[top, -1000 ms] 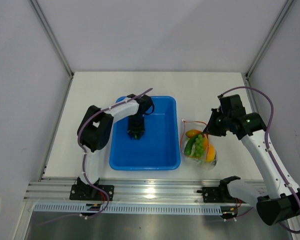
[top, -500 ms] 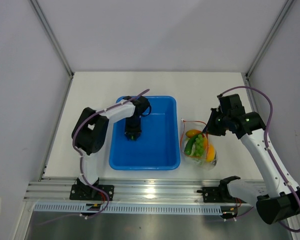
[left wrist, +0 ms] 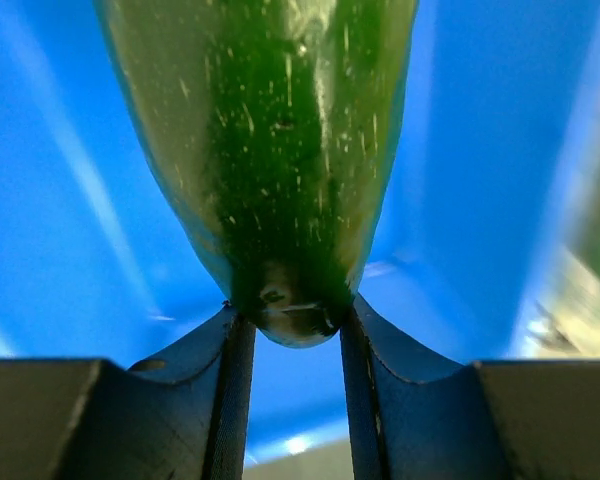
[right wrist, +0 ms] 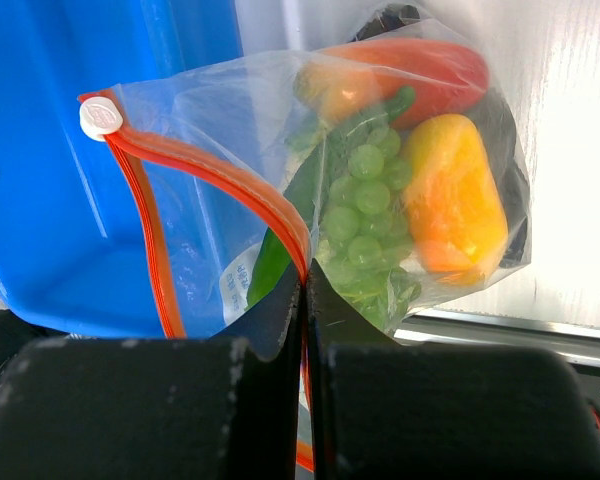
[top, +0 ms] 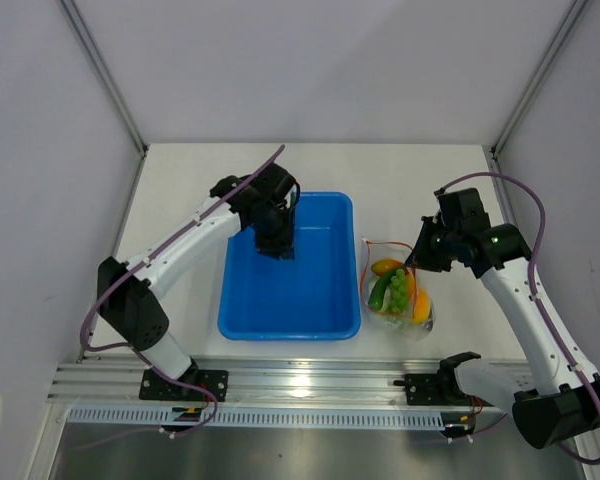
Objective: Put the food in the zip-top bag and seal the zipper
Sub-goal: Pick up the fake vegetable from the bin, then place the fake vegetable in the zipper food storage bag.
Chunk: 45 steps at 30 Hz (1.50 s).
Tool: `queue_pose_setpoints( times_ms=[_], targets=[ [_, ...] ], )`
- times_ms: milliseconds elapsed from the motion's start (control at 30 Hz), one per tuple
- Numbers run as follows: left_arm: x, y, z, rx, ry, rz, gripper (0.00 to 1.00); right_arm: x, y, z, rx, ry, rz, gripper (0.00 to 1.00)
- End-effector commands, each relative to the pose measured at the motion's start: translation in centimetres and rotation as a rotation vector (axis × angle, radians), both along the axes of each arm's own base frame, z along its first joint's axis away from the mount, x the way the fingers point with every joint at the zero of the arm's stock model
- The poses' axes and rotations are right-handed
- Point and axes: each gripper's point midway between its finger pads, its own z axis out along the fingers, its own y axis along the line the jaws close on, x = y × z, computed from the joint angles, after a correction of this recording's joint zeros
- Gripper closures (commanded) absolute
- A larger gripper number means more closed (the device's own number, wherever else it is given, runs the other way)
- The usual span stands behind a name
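Observation:
My left gripper [top: 275, 243] hangs over the far part of the blue tray [top: 290, 328], shut on a dark green cucumber [left wrist: 280, 150], with its fingers pinching the rounded end [left wrist: 292, 315]. The zip-top bag [top: 400, 300] lies right of the tray, with its mouth open toward the tray. It holds a bunch of green grapes, an orange-yellow fruit [right wrist: 455, 200] and a red-orange fruit [right wrist: 410, 65]. My right gripper [top: 417, 262] is shut on the bag's orange-red zipper strip [right wrist: 230, 180] and holds up the mouth edge [right wrist: 307, 285]. Fish and cauliflower are not visible.
The white zipper slider [right wrist: 101, 117] sits at the far end of the strip. The tray wall [right wrist: 70, 200] stands right beside the bag mouth. White walls enclose the table, and a metal rail [top: 310, 380] runs along the near edge.
My left arm has stretched out, and its gripper has lifted toward the tray's far side with the cucumber. The right arm and the bag have not moved.

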Motion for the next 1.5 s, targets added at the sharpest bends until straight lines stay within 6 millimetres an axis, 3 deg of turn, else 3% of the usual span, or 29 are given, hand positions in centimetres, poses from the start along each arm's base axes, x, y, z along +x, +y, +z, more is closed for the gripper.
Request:
queue_pose_setpoints(
  times_ms=[0,167,300,500,600,900,933,1267,1467],
  targets=[
    [-3.0,-3.5,4.8,-0.219,0.047,-0.099,0.99,0.7,0.2,1.3,0.007,-0.056,0.002,1.0],
    [-8.5,-9.0,10.5,-0.532,0.187,-0.311,0.99,1.1,0.1,1.4,-0.001,-0.06,-0.003,1.0],
    [-12.8,-11.7,13.1,-0.664,0.326,-0.435,0.99,1.3,0.2,1.0,-0.001,-0.057,-0.002,1.0],
    [-17.0,-13.5,16.8,-0.8,0.473,-0.497,0.99,1.9,0.0,1.4,-0.012,-0.076,-0.012,1.0],
    [-17.9,-13.9,17.1,-0.826,0.526,-0.489,0.99,2.1,0.0,1.5,-0.015,-0.086,-0.013,1.0],
    [-18.0,-17.8,16.4,-0.908,0.773,-0.328,0.99,2.1,0.1,2.9,-0.004,-0.127,-0.013,1.0],
    [-17.9,-17.9,15.5,-0.897,0.807,-0.293,0.99,2.0,0.0,3.0,-0.005,-0.13,-0.015,1.0],
    [-15.9,-20.5,15.1,-0.926,0.862,-0.121,0.98,0.9,-0.4,3.3,-0.003,-0.138,-0.027,1.0],
    [-15.0,-21.7,13.6,-0.903,0.903,-0.045,0.96,0.7,-0.4,3.6,0.002,-0.146,-0.024,1.0]
  ],
)
